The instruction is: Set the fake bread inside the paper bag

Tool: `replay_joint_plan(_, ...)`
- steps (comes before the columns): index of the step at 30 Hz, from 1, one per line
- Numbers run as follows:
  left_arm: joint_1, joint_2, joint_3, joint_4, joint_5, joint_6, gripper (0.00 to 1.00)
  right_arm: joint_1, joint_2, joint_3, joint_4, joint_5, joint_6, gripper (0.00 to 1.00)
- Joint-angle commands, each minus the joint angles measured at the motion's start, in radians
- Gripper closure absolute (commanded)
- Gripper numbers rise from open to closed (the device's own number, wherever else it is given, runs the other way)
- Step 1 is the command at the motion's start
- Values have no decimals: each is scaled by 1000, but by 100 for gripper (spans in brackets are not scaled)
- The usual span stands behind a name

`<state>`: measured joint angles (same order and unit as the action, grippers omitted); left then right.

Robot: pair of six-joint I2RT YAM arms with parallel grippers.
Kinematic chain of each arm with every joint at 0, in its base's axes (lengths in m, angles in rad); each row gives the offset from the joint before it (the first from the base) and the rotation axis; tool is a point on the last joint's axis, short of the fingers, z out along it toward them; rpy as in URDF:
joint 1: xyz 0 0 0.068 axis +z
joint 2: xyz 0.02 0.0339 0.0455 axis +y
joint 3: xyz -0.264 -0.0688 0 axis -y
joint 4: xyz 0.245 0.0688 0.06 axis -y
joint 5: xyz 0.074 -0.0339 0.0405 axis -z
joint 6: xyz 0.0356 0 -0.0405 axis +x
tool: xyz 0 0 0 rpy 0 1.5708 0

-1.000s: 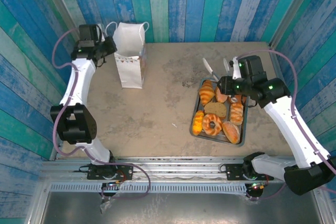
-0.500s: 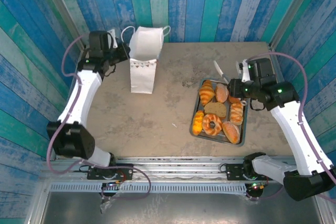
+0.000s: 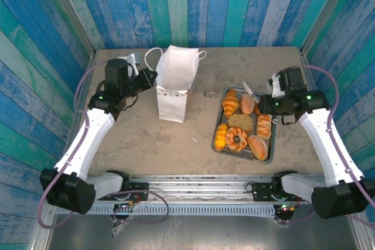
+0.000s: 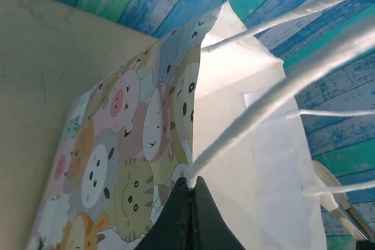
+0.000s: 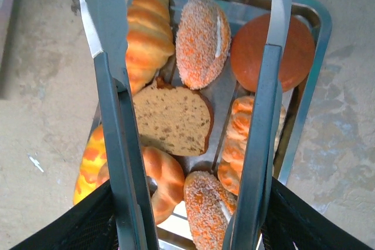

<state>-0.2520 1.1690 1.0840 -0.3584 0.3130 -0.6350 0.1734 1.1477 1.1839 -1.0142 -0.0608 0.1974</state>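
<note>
Steel tongs (image 5: 111,86), clamped in your right gripper (image 3: 265,102), stand spread over the fake bread (image 3: 240,124) on the grey tray (image 3: 214,140). In the right wrist view the brown slice (image 5: 173,121) lies between the blades, at 12 o'clock from the jaws, its long axis running 9 to 3. Your left gripper (image 4: 190,212) is pinched on a cord handle (image 4: 246,127) of the paper bag (image 3: 174,86), which stands at 9 o'clock from the tray across bare table (image 3: 199,106). Watch the tray rim beside the 3 o'clock blade.

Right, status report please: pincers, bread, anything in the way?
Left pincer shut on cord handle of paper bag. Right pincer holds tongs, spread above fake bread in tray. Nothing standing between tray and bag.
</note>
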Motion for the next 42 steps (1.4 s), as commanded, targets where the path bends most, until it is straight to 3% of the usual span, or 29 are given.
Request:
replay_joint_plan(1, -16, -51, -28, 91, 8, -70, 100, -8, 21, -6, -17, -6, -28, 40)
replay_joint_plan(5, -17, -46, -74, 129, 5, -83, 95, -8, 59, -10, -24, -6, -37, 40)
replay_joint_plan(9, -18, -57, -73, 110, -52, -18, 55, -8, 114, -5, -42, -6, -54, 41)
replay_joint_plan(13, -17, -101, -17, 30, -181, 87, 31, -7, 156, 8, -48, 0, -69, 42)
replay_joint_plan(19, -17, -264, -65, 70, -380, 173, 12, -8, 207, 22, -48, 8, -78, 43)
replay_joint_plan(27, -17, -381, -151, 139, -487, 191, 7, -8, 253, 38, -49, 16, -84, 45)
replay_joint_plan(42, -16, -370, -157, 143, -497, 210, 5, -8, 330, 79, -54, -8, -101, 46)
